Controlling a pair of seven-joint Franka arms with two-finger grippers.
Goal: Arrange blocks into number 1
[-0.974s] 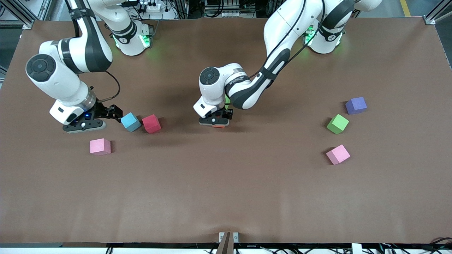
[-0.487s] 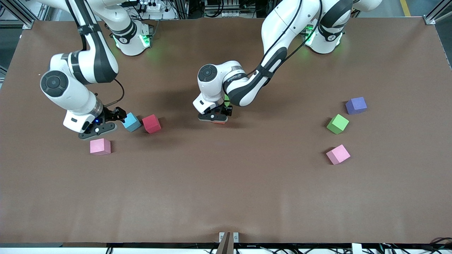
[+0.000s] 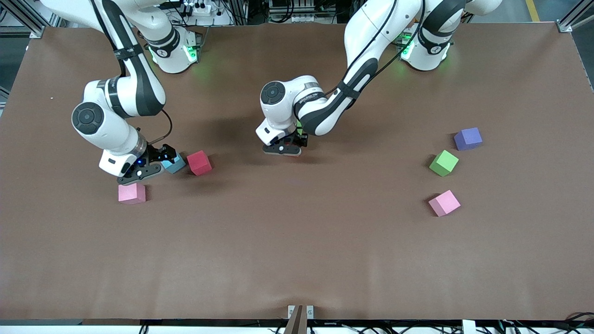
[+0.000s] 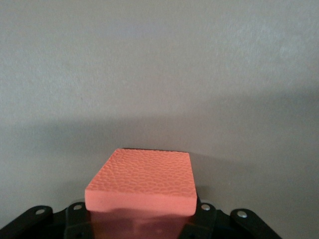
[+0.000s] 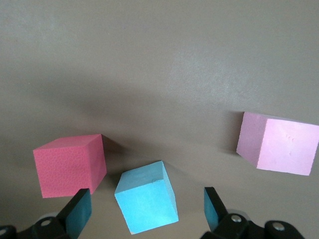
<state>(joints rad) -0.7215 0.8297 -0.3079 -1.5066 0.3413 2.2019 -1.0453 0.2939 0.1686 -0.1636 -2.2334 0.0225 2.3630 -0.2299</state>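
While the high front camera looks down on the brown tabletop point(image 3: 297, 241), the left tool point(image 3: 288, 150) sits low just above centre frame, clenched on an orange block that barely peeps out beneath it. Over at the left of the frame, the right tool point(image 3: 160, 162) hangs spread wide over the light blue block point(image 3: 175, 164), with the red block point(image 3: 199, 162) just beside that one and a pink block point(image 3: 132, 193) a little lower in the frame. Out at the right of the frame sit three more, well apart from the tools: the purple block point(image 3: 468, 138) highest, the green block point(image 3: 443, 162) below it, a second pink block point(image 3: 444, 202) lowest.

Now the left wrist camera: the orange block point(image 4: 142, 181) fills the lower centre, gripped from both sides in the dark tool, bare tabletop all around.

And the right wrist camera: the light blue block point(image 5: 147, 196) lies at lower centre between the two parted fingertips point(image 5: 79, 215), neither touching it. Red block point(image 5: 70, 164) at left, near one fingertip; pink block point(image 5: 279, 142) at right, standing apart.
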